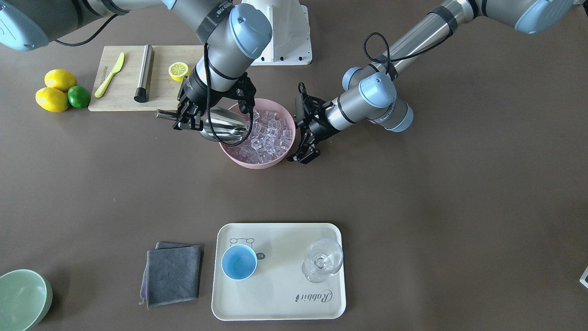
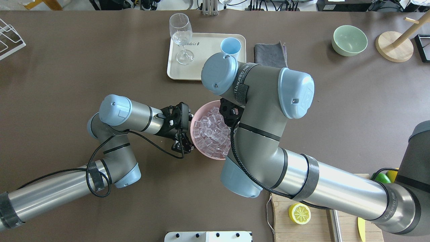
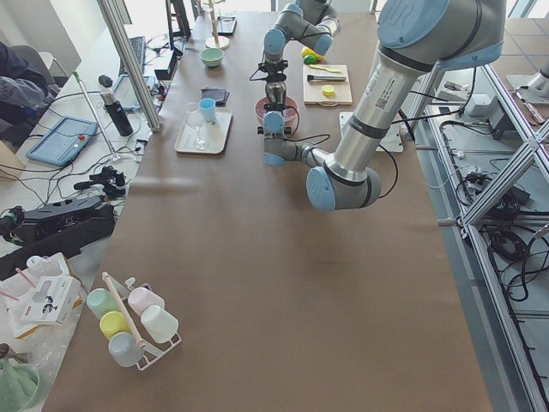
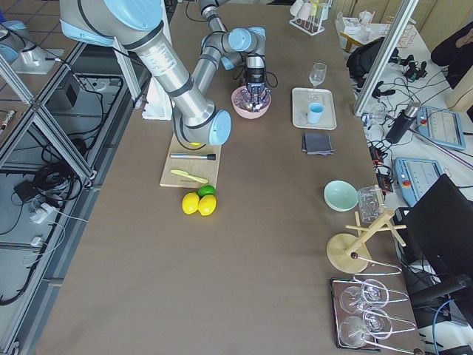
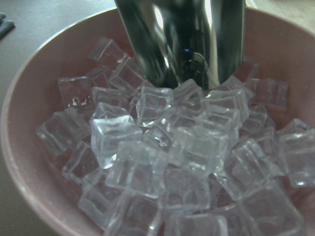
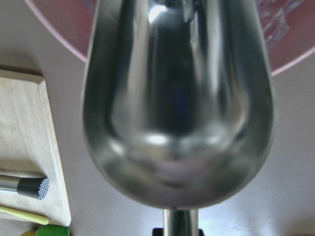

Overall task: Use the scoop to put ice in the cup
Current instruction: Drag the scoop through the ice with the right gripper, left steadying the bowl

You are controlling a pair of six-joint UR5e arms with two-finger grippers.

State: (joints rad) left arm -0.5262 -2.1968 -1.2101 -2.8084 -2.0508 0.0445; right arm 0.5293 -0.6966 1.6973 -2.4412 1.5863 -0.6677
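Observation:
The ice fills a pink bowl at mid-table. My right gripper is shut on the thin bar handle of the steel scoop. The scoop's trough lies tilted over the bowl's rim, with its open mouth down among the cubes. In the left wrist view the scoop touches the ice. My left gripper stands open against the opposite outer wall of the bowl. The light-blue cup stands upright on a cream tray, far from both grippers.
A clear stemmed glass shares the tray. A folded grey cloth and a pale green bowl lie beside it. Behind the right gripper is a cutting board with a yellow knife, a steel cylinder and a lemon half, with lemons and a lime beside it.

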